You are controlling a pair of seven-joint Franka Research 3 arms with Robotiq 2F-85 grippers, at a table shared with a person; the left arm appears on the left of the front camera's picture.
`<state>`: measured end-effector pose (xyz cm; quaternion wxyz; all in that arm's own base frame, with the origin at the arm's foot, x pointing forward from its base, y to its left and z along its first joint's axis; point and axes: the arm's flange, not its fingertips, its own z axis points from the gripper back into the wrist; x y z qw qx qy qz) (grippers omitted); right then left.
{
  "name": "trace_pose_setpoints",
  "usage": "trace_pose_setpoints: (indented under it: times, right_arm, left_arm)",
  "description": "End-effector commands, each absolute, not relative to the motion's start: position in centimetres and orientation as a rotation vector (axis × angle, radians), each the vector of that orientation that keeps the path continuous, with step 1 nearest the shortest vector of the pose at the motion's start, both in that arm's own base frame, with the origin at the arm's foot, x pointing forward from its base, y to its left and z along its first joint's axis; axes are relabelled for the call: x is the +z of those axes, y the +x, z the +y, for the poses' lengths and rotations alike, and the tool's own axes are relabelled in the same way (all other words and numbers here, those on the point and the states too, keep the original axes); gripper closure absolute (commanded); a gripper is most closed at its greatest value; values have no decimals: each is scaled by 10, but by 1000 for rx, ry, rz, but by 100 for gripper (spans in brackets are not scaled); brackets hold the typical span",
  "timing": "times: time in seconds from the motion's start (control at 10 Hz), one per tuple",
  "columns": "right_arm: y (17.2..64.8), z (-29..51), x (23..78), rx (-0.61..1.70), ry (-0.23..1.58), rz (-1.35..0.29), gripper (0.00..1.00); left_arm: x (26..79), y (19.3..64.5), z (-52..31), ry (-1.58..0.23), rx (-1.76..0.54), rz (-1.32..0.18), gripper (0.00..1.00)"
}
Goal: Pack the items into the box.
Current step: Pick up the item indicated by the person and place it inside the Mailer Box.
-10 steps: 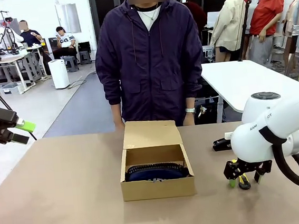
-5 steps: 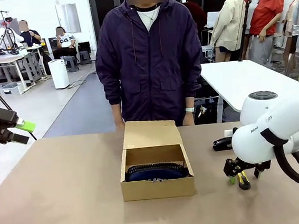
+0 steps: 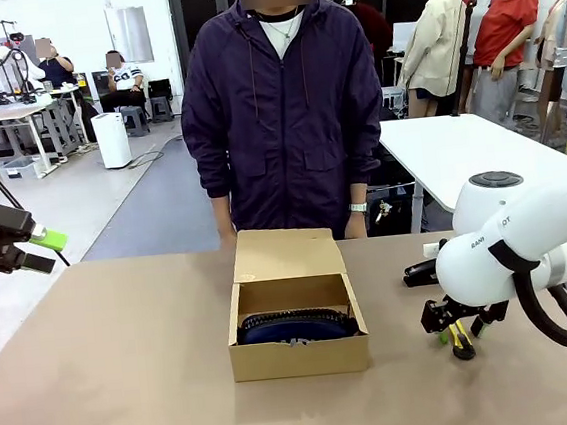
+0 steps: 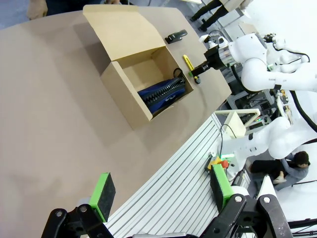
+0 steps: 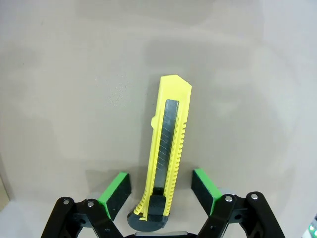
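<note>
The utility knife [image 5: 167, 163] lies on the bench [image 3: 128, 368] at the box's [image 3: 297, 357] 3 o'clock, between the right gripper's [image 5: 161, 188] parted jaws, untouched; the pouch [image 3: 296, 325] sits inside the box; the stapler [image 3: 420, 274] at 2 o'clock; the left gripper [image 4: 162, 191] wide open, empty, at 10 o'clock.
</note>
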<state>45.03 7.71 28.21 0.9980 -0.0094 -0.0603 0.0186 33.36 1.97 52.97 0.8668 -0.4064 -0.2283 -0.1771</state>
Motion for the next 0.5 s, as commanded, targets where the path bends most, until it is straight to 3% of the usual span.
trace_pose_setpoints:
  times: [0.0, 0.4]
  right_arm:
    - [454, 77, 275, 29, 9, -80, 100]
    - [455, 73, 280, 22, 16, -82, 100]
  left_arm:
    - [530, 333, 22, -851, -377, -471, 0]
    - [530, 333, 22, -851, -377, -471, 0]
